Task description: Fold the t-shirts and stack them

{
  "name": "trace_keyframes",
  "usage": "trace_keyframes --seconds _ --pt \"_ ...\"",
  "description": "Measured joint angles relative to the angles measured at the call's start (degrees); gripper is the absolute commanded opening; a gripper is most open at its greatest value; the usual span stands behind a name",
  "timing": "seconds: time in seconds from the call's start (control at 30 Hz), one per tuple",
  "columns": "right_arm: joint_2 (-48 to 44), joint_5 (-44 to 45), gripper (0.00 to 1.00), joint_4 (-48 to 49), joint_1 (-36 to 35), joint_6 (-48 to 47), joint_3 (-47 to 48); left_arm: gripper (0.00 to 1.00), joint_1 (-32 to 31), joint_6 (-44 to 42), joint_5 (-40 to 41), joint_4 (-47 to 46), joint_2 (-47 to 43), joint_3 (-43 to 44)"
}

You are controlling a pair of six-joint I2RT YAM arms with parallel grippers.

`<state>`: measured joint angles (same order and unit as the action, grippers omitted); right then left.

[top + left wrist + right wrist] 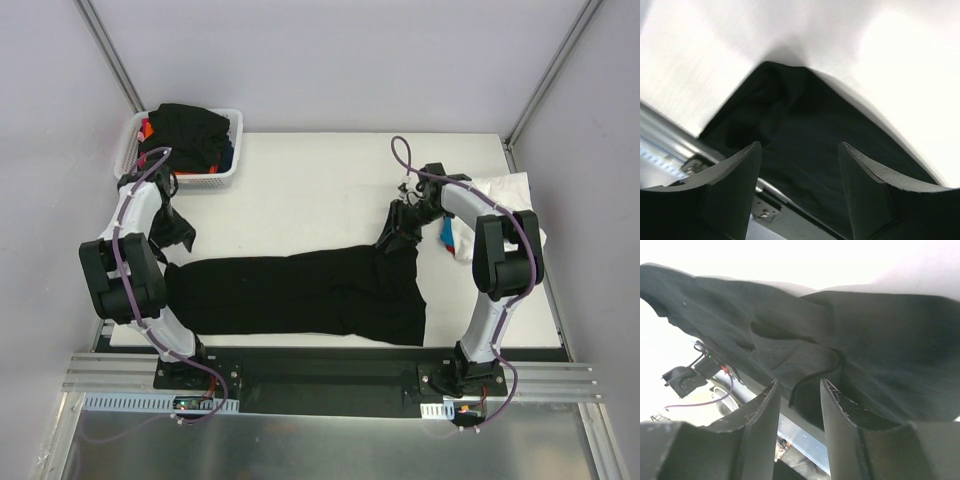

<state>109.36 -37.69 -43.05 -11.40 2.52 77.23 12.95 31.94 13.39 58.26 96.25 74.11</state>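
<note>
1. Black and soft, one large cloth t-shirt point(300, 295) is spread, wrinkled, along the near part of the flat white desk point(320, 190).
2. Its right end is under the partly open, empty right gripper point(799, 390).
3. The left gripper point(800, 150) is held wide and empty above its left end.
4. One white mesh plastic basket point(225, 172) of crumpled clothes is seen at the far left, and one white cloth t-shirt point(505, 188) at the right edge.

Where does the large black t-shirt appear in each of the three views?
Top external: the black t-shirt lies spread over the near half of the table.
Left wrist: middle of the picture, beyond the open left gripper.
Right wrist: upper and middle picture, a fold beyond the fingers of the right gripper.
Shared landmark: the metal rail at the table's near edge.
</note>
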Motion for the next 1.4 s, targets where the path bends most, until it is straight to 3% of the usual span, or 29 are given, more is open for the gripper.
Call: trace_keyframes --seconds 0.2,0.33,0.47,0.77,1.4 --pt "0.00 0.44 0.43 -0.09 4.37 0.07 0.00 0.62 -6.38 -0.22 -11.19 -5.11 0.11 0.52" --pt "-0.70 0.59 0.42 -0.17 6.10 -0.02 -0.96 0.62 -12.04 -0.42 -15.98 -7.19 2.23 2.12" --pt "-3.52 0.55 0.42 -0.61 5.35 0.15 -3.61 0.62 -13.49 -1.11 -18.84 -8.22 5.20 3.85" --pt "-8.76 0.61 0.42 -2.25 1.60 1.09 -4.98 0.61 -12.90 -1.42 -20.20 -8.57 10.47 6.38" --pt "-10.80 1.46 0.41 -2.10 -0.92 1.53 -8.72 0.61 -12.90 -3.08 -19.32 -8.33 8.98 3.28"
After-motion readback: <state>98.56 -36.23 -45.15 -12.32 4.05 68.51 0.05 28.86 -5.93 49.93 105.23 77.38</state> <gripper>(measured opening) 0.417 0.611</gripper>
